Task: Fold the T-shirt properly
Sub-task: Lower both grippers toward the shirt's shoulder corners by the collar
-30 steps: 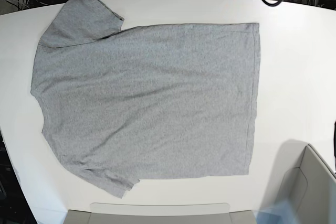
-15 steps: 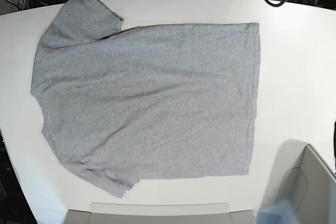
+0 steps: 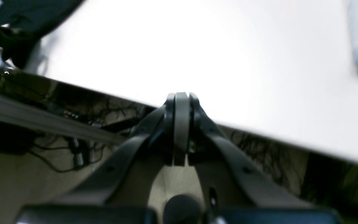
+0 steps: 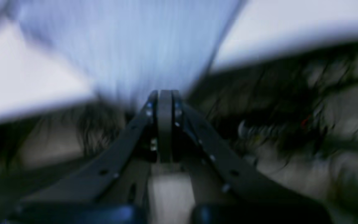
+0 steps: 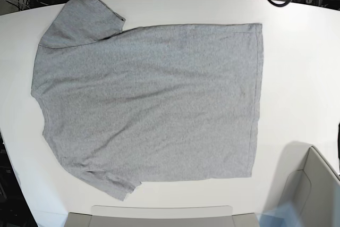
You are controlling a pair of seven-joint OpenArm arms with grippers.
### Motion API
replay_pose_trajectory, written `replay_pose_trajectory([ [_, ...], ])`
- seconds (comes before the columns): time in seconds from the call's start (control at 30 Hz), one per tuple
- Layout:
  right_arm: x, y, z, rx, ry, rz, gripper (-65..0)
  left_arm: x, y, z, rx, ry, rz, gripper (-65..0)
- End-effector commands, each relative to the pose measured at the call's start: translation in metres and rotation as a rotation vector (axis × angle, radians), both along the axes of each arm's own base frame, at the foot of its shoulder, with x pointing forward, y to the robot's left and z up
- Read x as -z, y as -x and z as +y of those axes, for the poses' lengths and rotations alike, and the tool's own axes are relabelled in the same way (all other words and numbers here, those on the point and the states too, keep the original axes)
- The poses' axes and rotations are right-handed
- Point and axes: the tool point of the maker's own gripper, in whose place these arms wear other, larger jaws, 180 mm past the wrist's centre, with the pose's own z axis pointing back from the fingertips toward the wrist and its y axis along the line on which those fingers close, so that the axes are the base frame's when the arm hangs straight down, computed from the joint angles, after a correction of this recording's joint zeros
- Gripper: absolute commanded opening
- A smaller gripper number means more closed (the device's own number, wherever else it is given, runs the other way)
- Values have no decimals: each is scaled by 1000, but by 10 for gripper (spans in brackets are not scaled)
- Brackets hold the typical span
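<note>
Left wrist view: left gripper [image 3: 181,96] has its pads pressed together with nothing between them. It hangs over the far edge of the table [image 3: 197,46], cables in the dark beyond. A pale blur at 2 o'clock may be the shirt's hem; I cannot tell.

Right wrist view: heavy motion blur. Right gripper [image 4: 164,93] is likewise closed and empty. A grey-blue smear at 12 o'clock reads as the shirt [image 4: 126,43], apart from the jaws.

Base view: shirt [image 5: 149,99] lies flat, plain side up, collar end toward 9 o'clock, hem toward 3 o'clock, one sleeve at 11 o'clock, the other at 7. It has not shifted over the last second. What has changed: arm hardware now shows at the top edge at 11 and 1 o'clock, where a second ago only the right-hand side had any. I judge both arms are coming in to start; no fold is made yet.

Surroundings: a box [image 5: 313,184] at 5 o'clock, a tray edge [image 5: 159,211] at 6 o'clock, both off the cloth. Neither blocks a fold, though the box crowds the hem-side approach.
</note>
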Motion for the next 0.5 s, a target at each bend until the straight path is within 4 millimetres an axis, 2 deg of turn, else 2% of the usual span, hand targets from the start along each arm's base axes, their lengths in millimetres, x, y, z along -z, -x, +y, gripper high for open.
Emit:
replay_pose_trajectory([
  [0.0,-16,-13,1,-11,4,-63,-647,-18,-5,2,-3,-36,-51,-649],
  [0.1,-39,-46,0,-27,22,-139,-647,-31,-13,-7,-22,-31,-108,-650],
  [0.23,-55,-83,4,-48,19,-182,-647,-50,-48,-17,-2,-24,-227,-650],
  [0.37,-62,-101,7,-63,15,-208,-647,-73,-68,-24,27,-33,-308,-650],
  [0.47,-62,-109,9,-82,10,-203,-646,-74,-76,-32,41,-16,-335,-650],
])
